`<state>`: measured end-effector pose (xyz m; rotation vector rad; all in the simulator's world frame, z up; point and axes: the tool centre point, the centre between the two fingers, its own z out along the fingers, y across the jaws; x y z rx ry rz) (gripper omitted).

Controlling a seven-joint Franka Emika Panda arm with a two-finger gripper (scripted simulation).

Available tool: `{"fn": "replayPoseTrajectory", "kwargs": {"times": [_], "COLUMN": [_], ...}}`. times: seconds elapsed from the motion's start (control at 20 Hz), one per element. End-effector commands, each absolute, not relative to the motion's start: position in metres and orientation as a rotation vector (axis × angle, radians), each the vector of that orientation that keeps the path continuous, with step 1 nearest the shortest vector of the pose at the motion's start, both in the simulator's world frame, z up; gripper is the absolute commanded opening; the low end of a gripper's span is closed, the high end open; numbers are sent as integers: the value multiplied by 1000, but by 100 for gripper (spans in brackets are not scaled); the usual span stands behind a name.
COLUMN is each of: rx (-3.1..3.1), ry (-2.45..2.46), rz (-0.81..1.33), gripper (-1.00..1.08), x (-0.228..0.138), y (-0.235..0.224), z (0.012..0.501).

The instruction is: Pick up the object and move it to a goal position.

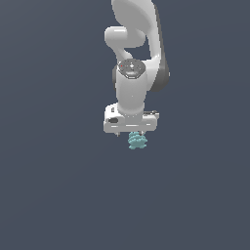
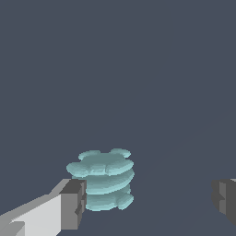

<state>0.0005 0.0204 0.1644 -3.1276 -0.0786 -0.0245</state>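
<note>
Wrist view shows the gripper [image 2: 147, 203] spread wide, holding nothing. The teal ridged object [image 2: 102, 179] sits between the fingers, touching or nearly touching one pad [image 2: 73, 203], well apart from the other.

Glossy white Franka Panda arm [image 1: 132, 73] with rounded links, dark grey joint bands, and a round grey cap marked red. Boxy white gripper [image 1: 136, 133] with dark grey finger pads [image 2: 73, 205].

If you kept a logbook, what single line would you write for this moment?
phase: approach | end effector: open, above floor | teal object: beside one finger, other finger apart | grasp: not yet
</note>
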Motion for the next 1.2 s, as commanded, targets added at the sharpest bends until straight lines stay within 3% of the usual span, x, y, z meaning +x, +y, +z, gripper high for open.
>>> {"fn": "replayPoseTrajectory", "kwargs": {"times": [0.0,1.15], "rx": [-3128,-3133], "ry": [-79,54], "rz": [-24,17], "gripper": [100,100], "x": [1,-4], "y": [20,23], "z": [164,157]}}
